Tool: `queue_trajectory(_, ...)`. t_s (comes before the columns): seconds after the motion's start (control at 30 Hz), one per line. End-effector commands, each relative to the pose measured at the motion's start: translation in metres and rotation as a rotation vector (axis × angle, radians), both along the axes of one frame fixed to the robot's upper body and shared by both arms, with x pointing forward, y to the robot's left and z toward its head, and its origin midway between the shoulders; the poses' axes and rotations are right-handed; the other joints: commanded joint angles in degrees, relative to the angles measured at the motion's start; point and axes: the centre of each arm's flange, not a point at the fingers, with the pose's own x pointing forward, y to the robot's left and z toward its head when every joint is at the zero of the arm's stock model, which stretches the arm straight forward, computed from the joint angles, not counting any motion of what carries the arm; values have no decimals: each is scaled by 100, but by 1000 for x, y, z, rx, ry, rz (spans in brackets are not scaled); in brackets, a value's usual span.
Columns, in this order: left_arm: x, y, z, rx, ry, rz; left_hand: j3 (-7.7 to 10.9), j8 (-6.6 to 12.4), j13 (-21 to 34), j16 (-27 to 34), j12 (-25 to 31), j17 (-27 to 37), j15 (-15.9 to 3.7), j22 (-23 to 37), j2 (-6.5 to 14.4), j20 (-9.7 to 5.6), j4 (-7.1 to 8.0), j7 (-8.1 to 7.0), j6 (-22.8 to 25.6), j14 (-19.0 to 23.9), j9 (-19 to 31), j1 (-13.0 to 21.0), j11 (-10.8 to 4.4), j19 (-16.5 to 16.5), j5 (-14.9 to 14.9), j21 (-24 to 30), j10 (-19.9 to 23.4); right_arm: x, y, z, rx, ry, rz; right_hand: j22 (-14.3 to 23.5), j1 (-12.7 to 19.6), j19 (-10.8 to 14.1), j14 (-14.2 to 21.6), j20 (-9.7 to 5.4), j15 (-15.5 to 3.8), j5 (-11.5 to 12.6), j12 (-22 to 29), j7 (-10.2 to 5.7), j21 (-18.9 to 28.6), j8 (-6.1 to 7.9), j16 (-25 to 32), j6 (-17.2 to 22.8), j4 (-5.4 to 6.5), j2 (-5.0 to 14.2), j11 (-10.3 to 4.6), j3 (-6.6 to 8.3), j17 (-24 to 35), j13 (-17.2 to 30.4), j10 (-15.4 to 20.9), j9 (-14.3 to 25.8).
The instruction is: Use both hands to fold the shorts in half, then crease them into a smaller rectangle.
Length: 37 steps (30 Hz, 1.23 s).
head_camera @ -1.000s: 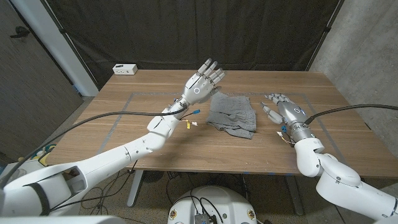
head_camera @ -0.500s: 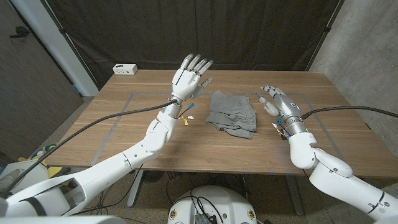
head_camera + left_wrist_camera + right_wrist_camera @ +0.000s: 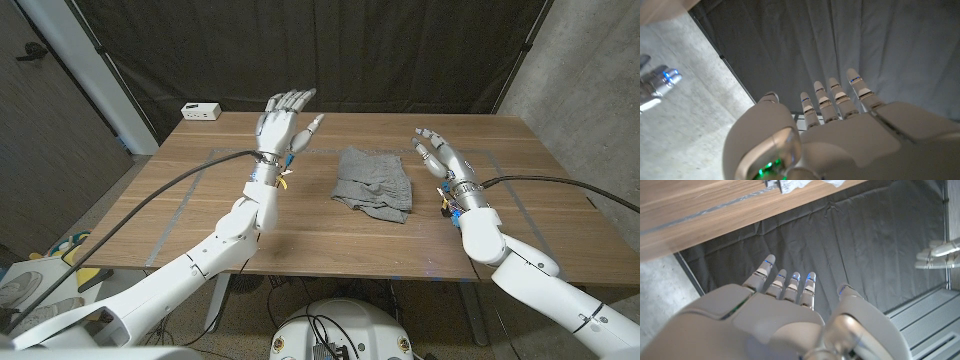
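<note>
Near the middle of the wooden table (image 3: 300,215), a little toward its far edge, the grey shorts (image 3: 372,184) lie already folded into a compact, slightly rumpled block, with one loose edge bunched along the side nearest the robot. Left of the shorts, the left hand (image 3: 283,124) is raised off the tabletop, fingers spread and holding nothing; the left wrist view shows its fingers (image 3: 832,100) extended against the dark curtain (image 3: 400,50) behind the table. Right of the shorts, well apart from them, the right hand (image 3: 440,157) is likewise released, fingers apart and lifted, with nothing in it, and the right wrist view shows those fingers (image 3: 790,287) straight and free. Beyond the left hand, a small white box (image 3: 201,111) sits at the table's far left corner, and faint tape lines mark a rectangle around the shorts.

Judging by the layers, the fold looks largely done, and what remains is pressing it flat. The risk is that the loose near edge springs open, or that one hand coming down alone drags the top layer sideways and skews the rectangle; uneven pressure from the two hands would cause the same
</note>
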Motion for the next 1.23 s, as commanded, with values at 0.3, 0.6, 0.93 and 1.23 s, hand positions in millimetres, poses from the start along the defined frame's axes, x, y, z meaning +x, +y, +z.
queue_trajectory(0.3, 22, 45, -12, -472, 431, -639, 298, -7, 7, -45, -24, 6, 289, 61, 74, 115, 82, 745, -734, -742, 12, -317, 401, -671, -226, -229, -608, 16, -4, -2, 274, -11, 304, 23, 126, 84, 169, 26, 126, -88, -5, 157, -22, -28, 16, -39, -64, -90, 249, 72, 11, 5, 31, 1)
queue_trajectory(0.6, 34, 54, -21, -558, 521, -813, 309, -23, -13, -38, -13, -4, 389, 69, 13, 21, 231, 1059, -1258, -1148, 3, -746, 421, -1196, -224, -426, -948, 21, -12, 1, 328, -40, 337, 25, 5, 161, 182, 55, 197, -153, -26, 236, -14, -58, 5, -138, -29, -240, 403, -34, 36, 6, 0, 2)
queue_trajectory(0.93, 51, 60, -24, -571, 626, -933, 91, 27, -39, -33, -25, -14, 574, 75, -2, 26, 331, 1289, -1511, -1512, 5, -1473, 677, -1416, -78, -516, -1326, 19, -26, 0, 363, -34, 271, 23, -117, 205, 206, 104, 317, -187, -29, 313, -22, -54, -6, -163, -17, -424, 489, -162, 43, 7, 2, 2)
queue_trajectory(1.23, 73, 66, -35, -615, 694, -908, 15, 4, -47, -51, -41, -26, 688, 75, -4, 85, 293, 1373, -1738, -1743, 1, -1797, 814, -1583, 20, -586, -1579, 6, -9, -18, 448, -102, 307, 23, -105, 198, 248, 93, 285, -180, -9, 370, -41, -27, -10, -110, -44, -432, 538, -163, 35, 7, 68, 0)
